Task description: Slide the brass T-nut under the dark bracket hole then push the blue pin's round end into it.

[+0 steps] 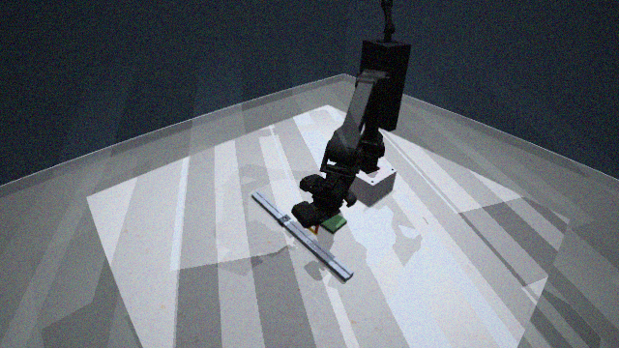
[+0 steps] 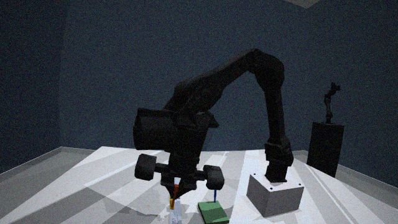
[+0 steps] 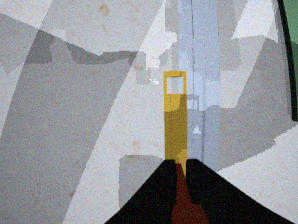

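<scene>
Orange handle (image 2: 176, 187) (image 3: 186, 195) pinched in your end effector (image 1: 314, 226) (image 2: 175, 196) (image 3: 180, 169), you hold the brass T-nut (image 2: 171, 204) (image 3: 175, 120) tilted; the blue pin (image 2: 215, 196) stands at the green tray (image 1: 335, 222) (image 2: 214, 213).

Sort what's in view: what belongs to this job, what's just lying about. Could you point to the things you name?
Job:
- brass T-nut (image 1: 316, 231) (image 2: 171, 203) (image 3: 175, 130) with orange handle (image 2: 176, 189) (image 3: 183, 192)
- aluminum rail (image 1: 316, 246) (image 2: 176, 218) (image 3: 207, 60)
- dark bracket (image 1: 285, 218)
- green tray (image 1: 335, 222) (image 2: 212, 213) (image 3: 294, 35)
- blue pin (image 2: 214, 196)

Not job:
- small dark arm (image 1: 387, 24) (image 2: 328, 107)
- tall black pedestal (image 1: 398, 63) (image 2: 326, 146) beneath it
</scene>
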